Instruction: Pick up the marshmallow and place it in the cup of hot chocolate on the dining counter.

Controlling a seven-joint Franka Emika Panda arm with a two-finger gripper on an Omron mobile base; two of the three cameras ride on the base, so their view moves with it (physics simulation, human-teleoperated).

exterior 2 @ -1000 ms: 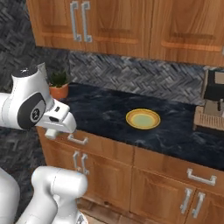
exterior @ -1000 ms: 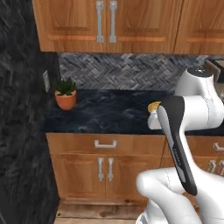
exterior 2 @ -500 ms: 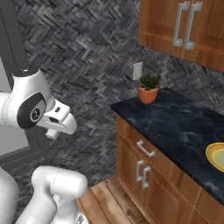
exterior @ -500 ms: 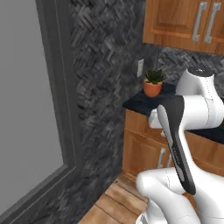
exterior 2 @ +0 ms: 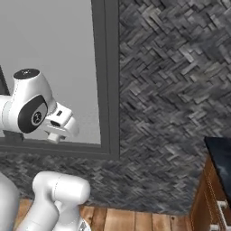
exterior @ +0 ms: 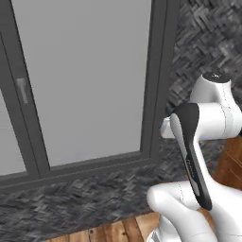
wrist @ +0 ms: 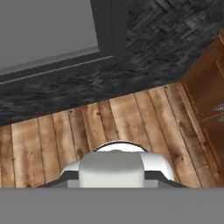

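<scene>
The marshmallow is in view; the cup of hot chocolate and the dining counter are out of view. My arm is folded up close over the base. My gripper (exterior 2: pixel 57 128) hangs at the end of the white wrist, pointing down toward the floor. Its fingers hold the marshmallow between them. In the left base view just the edge of the hand (exterior: pixel 165 128) peeks out from behind the forearm.
A large grey-framed window or door (exterior: pixel 80 80) stands straight ahead in a dark herringbone wall (exterior 2: pixel 171 90). Wooden floorboards (wrist: pixel 122 116) lie below the hand. The end of a brown wall-counter cabinet (exterior 2: pixel 219 180) with a dark top is at the far right.
The whole picture has swung: the base has turned left, away from the wall counter with the plant pot and yellow plate, toward the window wall. The arm keeps the same folded pose.
</scene>
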